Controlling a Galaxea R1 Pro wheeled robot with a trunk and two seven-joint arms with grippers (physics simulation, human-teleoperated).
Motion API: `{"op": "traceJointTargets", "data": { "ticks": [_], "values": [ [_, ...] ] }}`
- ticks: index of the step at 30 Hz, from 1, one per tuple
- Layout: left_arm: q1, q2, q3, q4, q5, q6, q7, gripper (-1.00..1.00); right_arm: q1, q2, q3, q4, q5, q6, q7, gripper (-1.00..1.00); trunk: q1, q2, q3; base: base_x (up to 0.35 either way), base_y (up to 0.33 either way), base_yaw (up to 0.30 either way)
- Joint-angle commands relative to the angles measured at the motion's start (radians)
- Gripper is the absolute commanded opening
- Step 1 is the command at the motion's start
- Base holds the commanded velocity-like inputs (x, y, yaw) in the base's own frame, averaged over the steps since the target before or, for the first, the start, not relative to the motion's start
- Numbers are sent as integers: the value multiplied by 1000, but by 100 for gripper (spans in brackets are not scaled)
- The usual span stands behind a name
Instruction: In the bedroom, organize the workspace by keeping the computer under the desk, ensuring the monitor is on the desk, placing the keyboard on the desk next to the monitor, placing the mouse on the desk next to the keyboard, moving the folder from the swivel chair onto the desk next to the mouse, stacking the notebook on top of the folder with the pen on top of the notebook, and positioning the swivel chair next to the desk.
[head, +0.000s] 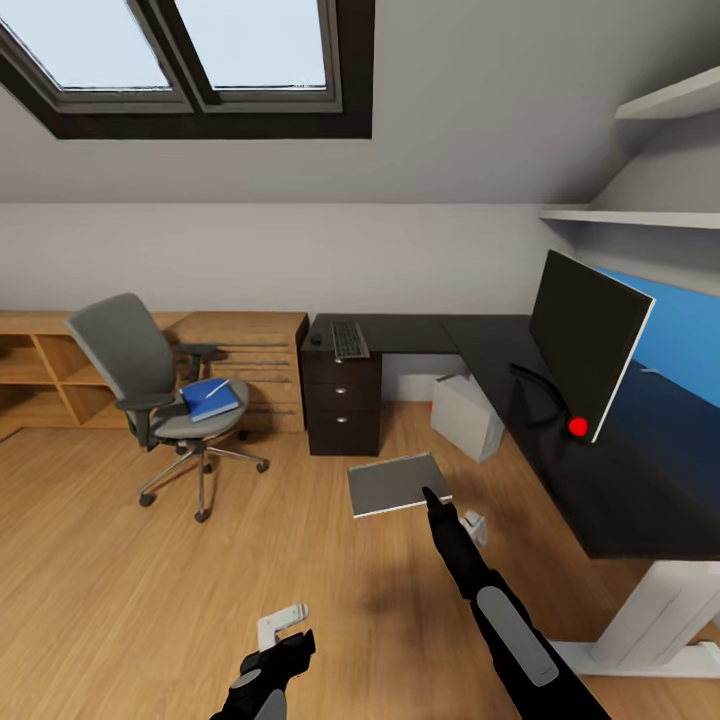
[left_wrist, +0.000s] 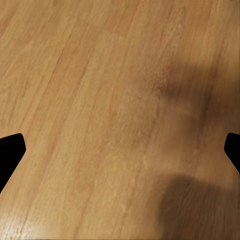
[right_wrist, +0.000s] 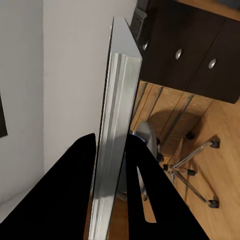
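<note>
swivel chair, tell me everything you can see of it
The swivel chair has a grey upholstered back and seat, dark armrests and a chrome star base on casters. It stands upright on the wooden floor, in front of light wooden cabinets, apart from the desk. A blue folder with a white pen lies on its seat.

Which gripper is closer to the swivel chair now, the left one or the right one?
Neither clearly. The left gripper hangs low over the floor, nearer the robot than the swivel chair. The right gripper, shut on the notebook, is on the desk's side.
</note>
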Motion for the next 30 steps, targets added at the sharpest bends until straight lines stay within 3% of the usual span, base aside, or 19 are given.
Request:
{"op": "traceJointTargets", "data": {
  "ticks": [1, 30],
  "values": [
    [-1, 0, -3, -1, 5, 3, 7, 100, -1, -1, 4, 1, -12, -5, 5, -100, -4, 7, 2, 241, 0, 0],
    [-1, -1, -3, 7, 6, 3, 6, 100, -1, -8, 4, 4, -12, -2, 5, -100, -115, 210, 93, 289, 0, 0]
  ]
}}
